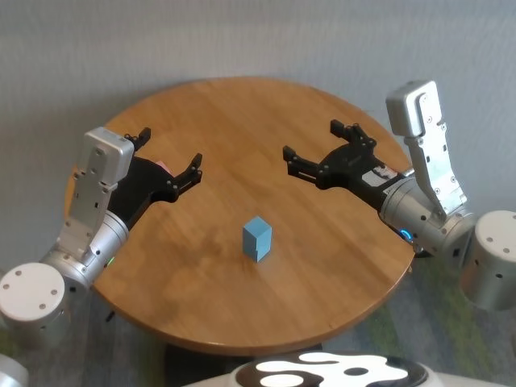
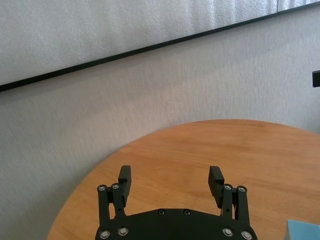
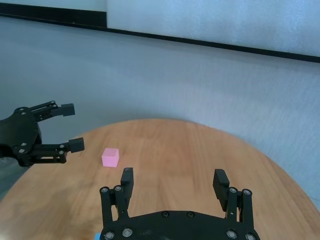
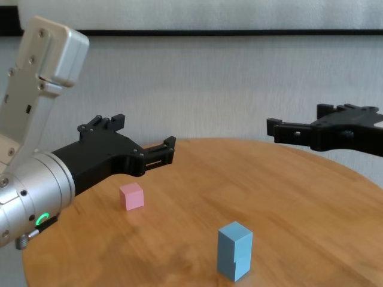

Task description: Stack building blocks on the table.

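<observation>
Writing none legible; blue blocks [image 1: 257, 239] stacked; pink block [image 4: 131, 196] apart.

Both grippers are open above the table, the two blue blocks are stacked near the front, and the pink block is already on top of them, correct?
Not quite. The pink block sits alone on the table, below the left gripper, as the chest view shows. The blue blocks are stacked; right gripper is open too.
</observation>
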Available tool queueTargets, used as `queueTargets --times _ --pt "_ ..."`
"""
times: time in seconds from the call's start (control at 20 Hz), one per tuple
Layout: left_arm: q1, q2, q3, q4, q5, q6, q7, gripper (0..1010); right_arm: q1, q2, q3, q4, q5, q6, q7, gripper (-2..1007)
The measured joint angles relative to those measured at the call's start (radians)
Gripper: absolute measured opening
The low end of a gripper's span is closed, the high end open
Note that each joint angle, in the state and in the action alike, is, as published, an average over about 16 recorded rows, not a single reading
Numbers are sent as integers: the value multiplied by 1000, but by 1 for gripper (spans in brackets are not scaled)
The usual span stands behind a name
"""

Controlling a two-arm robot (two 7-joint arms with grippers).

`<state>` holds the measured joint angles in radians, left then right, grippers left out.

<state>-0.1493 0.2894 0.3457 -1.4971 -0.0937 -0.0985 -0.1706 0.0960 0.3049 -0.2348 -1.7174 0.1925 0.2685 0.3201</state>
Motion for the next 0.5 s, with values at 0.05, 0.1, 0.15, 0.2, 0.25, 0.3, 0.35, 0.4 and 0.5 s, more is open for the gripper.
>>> queueTargets --times 0.05,0.1,0.15,0.2,0.25,0.3,0.35,0.4,0.5 --pt "0 0 0 0 0 0 0 1002 5 6 -2 11 6 -14 17 1005" --pt "0 0 0 0 0 0 0 1002 10 13 -4 22 13 -27 34 1005" --pt "0 0 0 0 0 0 0 1001 15 21 -6 34 21 -40 52 1005" --pt "0 0 0 0 0 0 0 1001 21 28 -9 46 29 -53 69 1005" --pt "0 0 0 0 0 0 0 1001 26 35 -11 57 38 -65 85 1005" --pt "0 0 0 0 0 0 0 1001 32 42 -13 67 47 -77 99 1005" --pt "0 0 0 0 0 0 0 1002 37 48 -14 77 55 -88 111 1005" --pt "0 0 0 0 0 0 0 1002 41 53 -15 86 62 -97 119 1005" --pt "0 0 0 0 0 0 0 1002 50 61 -18 99 75 -110 131 1005"
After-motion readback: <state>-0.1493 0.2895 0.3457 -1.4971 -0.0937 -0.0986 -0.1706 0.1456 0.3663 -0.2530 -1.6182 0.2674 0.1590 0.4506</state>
